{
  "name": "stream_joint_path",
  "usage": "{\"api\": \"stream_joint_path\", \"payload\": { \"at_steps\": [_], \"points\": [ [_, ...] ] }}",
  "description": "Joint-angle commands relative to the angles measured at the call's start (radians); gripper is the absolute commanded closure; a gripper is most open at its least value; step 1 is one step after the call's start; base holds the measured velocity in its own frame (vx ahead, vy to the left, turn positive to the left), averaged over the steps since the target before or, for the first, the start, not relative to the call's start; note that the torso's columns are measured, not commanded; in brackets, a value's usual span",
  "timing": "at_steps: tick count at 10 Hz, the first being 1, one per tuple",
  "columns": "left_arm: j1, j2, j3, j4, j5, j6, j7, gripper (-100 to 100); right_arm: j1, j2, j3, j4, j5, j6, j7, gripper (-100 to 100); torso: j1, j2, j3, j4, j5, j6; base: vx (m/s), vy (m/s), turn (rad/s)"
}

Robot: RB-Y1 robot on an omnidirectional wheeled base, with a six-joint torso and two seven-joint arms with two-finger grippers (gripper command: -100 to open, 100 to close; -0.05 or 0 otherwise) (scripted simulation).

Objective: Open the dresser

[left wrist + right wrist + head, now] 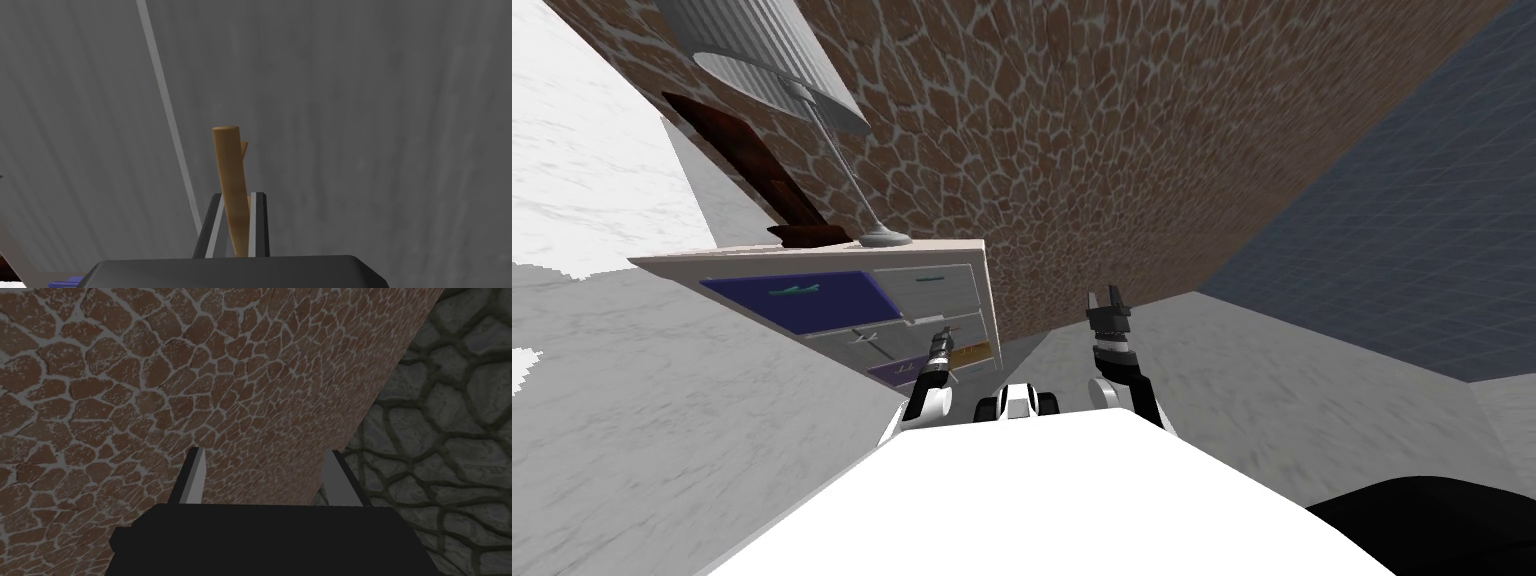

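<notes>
Forward and to the left, the dresser [927,292] stands with its back against a brown stone wall [1112,130]. A lamp [777,65] and a dark brown panel [752,165] rest on its top. Its front carries several drawers, among them a blue drawer front [802,300] at the upper left. The dresser's right edge ends just short of the picture's middle. From that edge a grey floor [1272,370] runs rightward to a dark gridded wall [1412,250], which gives open room on that side.

The left arm reaches low and forward, and the left gripper [944,340] sits at the lower right part of the dresser's front, close to its right edge. In the left wrist view the left gripper [239,196] is clamped on a tan, rod-shaped handle [230,160]. Its two fingers [258,220] press the rod's sides near its lower end, and the rest of the rod rises beyond the fingertips, tilted slightly. Behind the handle lies a flat grey face [350,125], crossed by one pale seam [162,100].

The right arm is bent upward beside the chest. The right gripper [1109,297] is raised over the floor, well apart from the dresser. In the right wrist view the right gripper [264,451] stands spread and holds nothing, facing the stone wall.
</notes>
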Motion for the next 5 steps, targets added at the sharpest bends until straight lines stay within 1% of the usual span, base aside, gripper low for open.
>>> {"api": "stream_joint_path", "payload": {
  "at_steps": [1, 2, 3, 5],
  "points": [
    [0.016, 0.001, -0.008, -0.028, -0.001, 0.007, 0.002, 100, 0.000, 0.000, 0.000, 0.000, 0.000, 0.000, 0.000, 0, 0.001, -0.002, -0.001, 0.001, -0.001, -0.001, -0.220, -0.058, 0.004],
    [0.014, -0.001, -0.006, -0.015, -0.001, 0.009, 0.001, 100, 0.000, 0.000, 0.000, 0.000, 0.000, 0.000, 0.000, 0, 0.001, -0.003, -0.002, 0.001, -0.001, -0.001, -0.105, -0.035, 0.002],
    [0.029, -0.001, -0.013, -0.027, -0.001, 0.009, 0.003, 100, 0.000, 0.000, 0.000, 0.000, 0.000, 0.000, 0.000, 0, 0.002, -0.009, -0.006, 0.001, -0.002, -0.001, -0.139, -0.022, 0.004],
    [0.041, 0.000, -0.018, -0.043, -0.002, 0.005, 0.005, 100, 0.000, 0.000, 0.000, 0.000, 0.000, 0.000, 0.000, 0, 0.002, -0.004, -0.003, 0.000, 0.000, -0.001, -0.194, -0.048, 0.010]
  ]
}}
